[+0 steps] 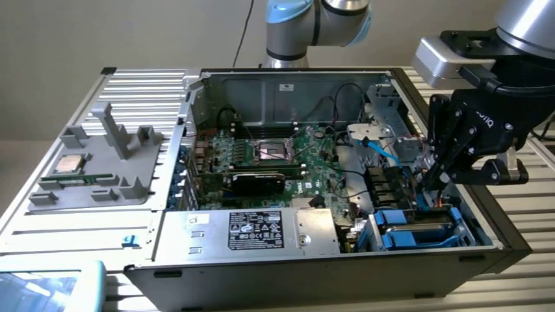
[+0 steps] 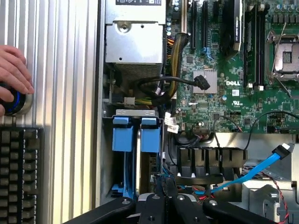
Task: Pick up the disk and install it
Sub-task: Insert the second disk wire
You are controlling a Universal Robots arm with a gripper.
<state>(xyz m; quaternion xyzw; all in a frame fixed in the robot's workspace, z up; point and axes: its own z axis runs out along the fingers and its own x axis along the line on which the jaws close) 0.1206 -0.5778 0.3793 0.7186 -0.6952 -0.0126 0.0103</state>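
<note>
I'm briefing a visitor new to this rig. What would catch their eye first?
The open computer case with its green motherboard dominates. At the exterior view's right, the black gripper, shut, reaches into the case above the blue drive carriers. A person's hand rests on a knob beside the case.

"DELL" is printed in white on the green motherboard (image 2: 224, 70), next to its silver heatsink. The black label (image 1: 254, 229) on the power-supply box (image 1: 260, 231) carries white print too small to read.

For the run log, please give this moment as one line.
gripper: shut | position: above blue drive bay in computer case | disk: not identifiable
</note>
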